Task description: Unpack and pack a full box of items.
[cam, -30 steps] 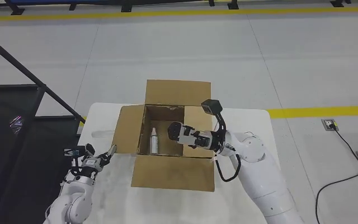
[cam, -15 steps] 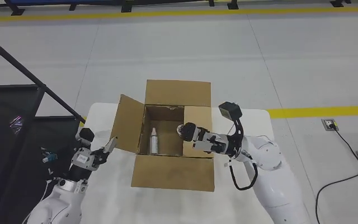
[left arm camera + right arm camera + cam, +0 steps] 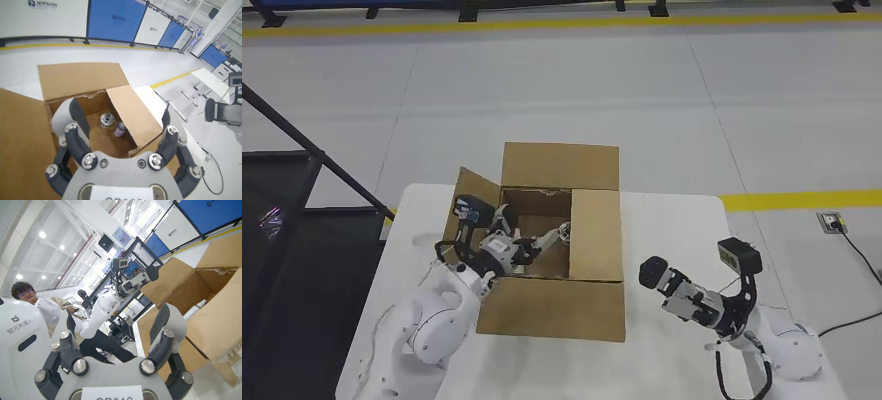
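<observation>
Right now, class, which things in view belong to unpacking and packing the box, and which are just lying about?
Belong to the job: cardboard box; round metal part; spray can; white bottle; left gripper, open, at the box's opening; right gripper, open, beside it.

Just lying about: floor socket with cable; yellow floor line; black frame beside the table.

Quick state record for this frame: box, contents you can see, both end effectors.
box: cardboard box, three flaps open, right flap folded in over part of the opening, on the white table
contents seen: metal spool, spray can, white bottle
left end effector: open, empty, above the box opening
right end effector: open, empty, outside the box, beside it
</observation>
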